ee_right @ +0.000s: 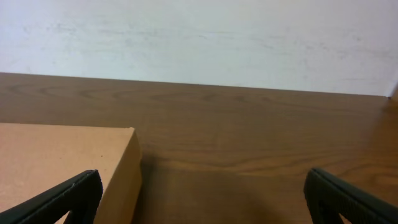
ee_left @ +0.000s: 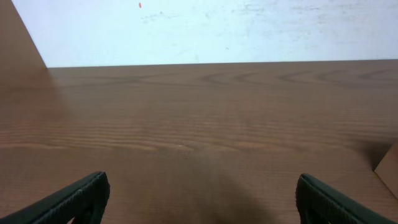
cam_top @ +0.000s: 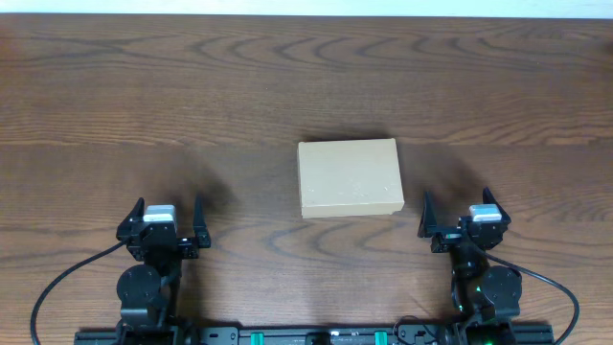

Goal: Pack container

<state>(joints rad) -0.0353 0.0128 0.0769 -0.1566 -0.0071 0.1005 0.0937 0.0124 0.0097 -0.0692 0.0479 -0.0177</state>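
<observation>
The box point(ee_left: 389, 167) shows only as a corner at the right edge of the left wrist view. The right wrist view cuts it off left and below. Its inside is hidden. Both wrist views crop the jaws at the bottom edge. Overhead, the left arm point(cam_top: 144, 287) and right arm point(cam_top: 490, 287) run off the bottom.

Two matching black robot arms, the left arm point(cam_top: 144, 283) and the right arm point(cam_top: 493, 287), are built of rounded joint housings, each with a pale grey block near the wrist. The left gripper point(cam_top: 169, 205) and right gripper point(cam_top: 458, 203) have dark, tapered fingers point(ee_left: 74, 199). A thin black cable point(cam_top: 53, 292) loops from each base, and green marks dot the base rail point(cam_top: 306, 337).
</observation>
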